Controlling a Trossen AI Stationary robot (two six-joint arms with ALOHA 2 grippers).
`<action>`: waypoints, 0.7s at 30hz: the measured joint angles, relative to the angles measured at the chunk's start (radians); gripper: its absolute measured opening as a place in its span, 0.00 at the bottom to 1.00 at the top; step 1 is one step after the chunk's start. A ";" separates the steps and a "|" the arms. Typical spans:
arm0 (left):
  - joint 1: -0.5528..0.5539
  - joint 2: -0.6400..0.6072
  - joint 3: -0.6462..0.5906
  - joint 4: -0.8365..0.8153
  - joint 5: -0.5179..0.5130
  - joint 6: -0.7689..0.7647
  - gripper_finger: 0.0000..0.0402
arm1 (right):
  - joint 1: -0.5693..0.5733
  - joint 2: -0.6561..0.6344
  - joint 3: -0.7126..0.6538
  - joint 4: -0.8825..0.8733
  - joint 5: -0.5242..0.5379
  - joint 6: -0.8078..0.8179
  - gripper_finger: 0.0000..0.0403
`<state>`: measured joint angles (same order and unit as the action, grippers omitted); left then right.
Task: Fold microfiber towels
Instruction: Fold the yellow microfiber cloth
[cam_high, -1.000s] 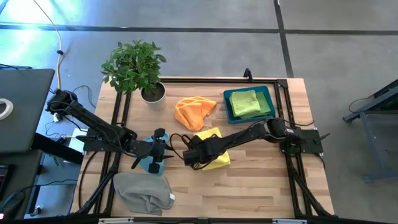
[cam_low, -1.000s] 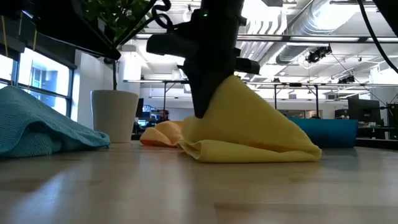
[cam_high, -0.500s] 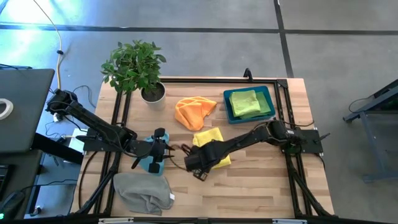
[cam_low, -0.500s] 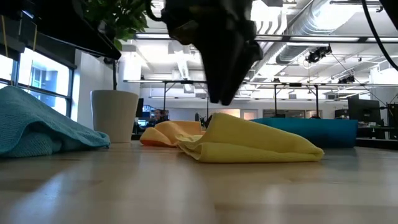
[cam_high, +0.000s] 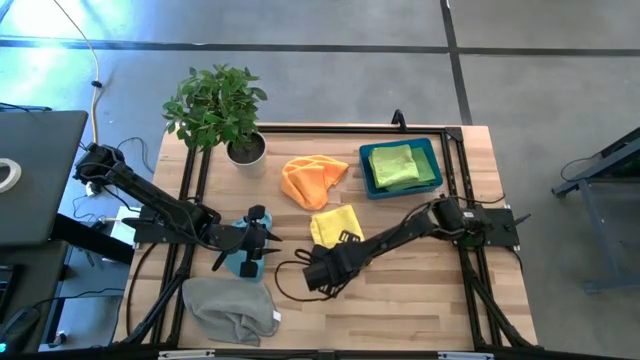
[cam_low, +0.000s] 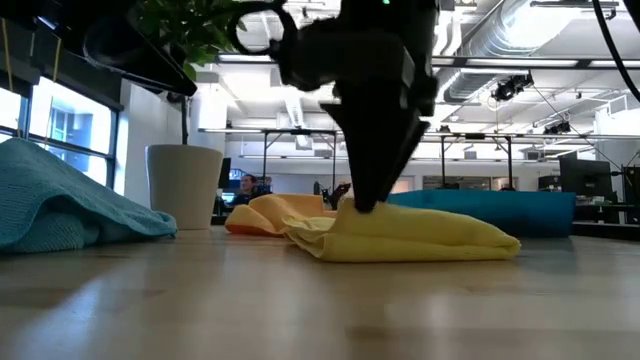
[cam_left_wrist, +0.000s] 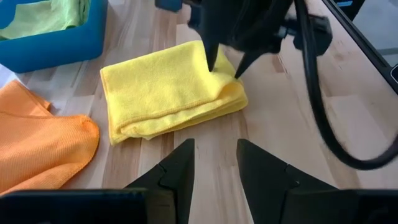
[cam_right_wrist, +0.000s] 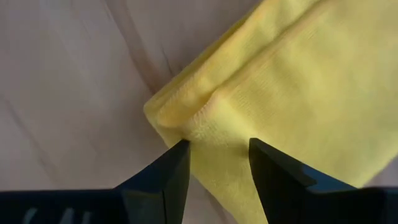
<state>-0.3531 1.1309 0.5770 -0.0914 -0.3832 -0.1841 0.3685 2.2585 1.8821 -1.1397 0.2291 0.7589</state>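
Along the table's left edge, toward its front corner, a grey towel lies crumpled. Just behind it, still near that edge, a light blue towel sits bunched under the left gripper, which hovers with its fingers parted and holds nothing; its wrist view looks between them at the yellow towel. Near the rear left corner stands a potted plant in a white pot.

At the middle of the table, toward the rear, an orange towel lies loosely heaped. Just in front of it the yellow towel lies folded flat, layered edges showing along one side. The right gripper stands at that towel's front corner, its fingers spread apart and released; in the right wrist view they straddle the folded corner without pinching it, and in the low view the gripper's tip points down right at the top of the yellow fold. Whether the tips actually touch the cloth I cannot tell.

Toward the rear right corner a blue plastic bin holds green towels, a lime green one lying uppermost. The right arm reaches from its base at the table's right edge across toward the middle.
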 joint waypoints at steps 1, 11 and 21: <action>0.000 0.000 0.000 0.000 0.000 0.000 0.27 | 0.001 0.000 -0.010 0.009 -0.006 0.000 0.39; 0.000 0.000 0.000 0.000 0.001 0.003 0.27 | 0.001 0.000 -0.073 0.096 -0.029 -0.008 0.15; -0.001 0.000 0.000 0.000 -0.004 0.003 0.27 | 0.025 0.000 -0.039 0.123 -0.029 -0.031 0.03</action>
<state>-0.3538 1.1313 0.5770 -0.0917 -0.3872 -0.1806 0.3930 2.2585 1.8431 -1.0164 0.1998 0.7280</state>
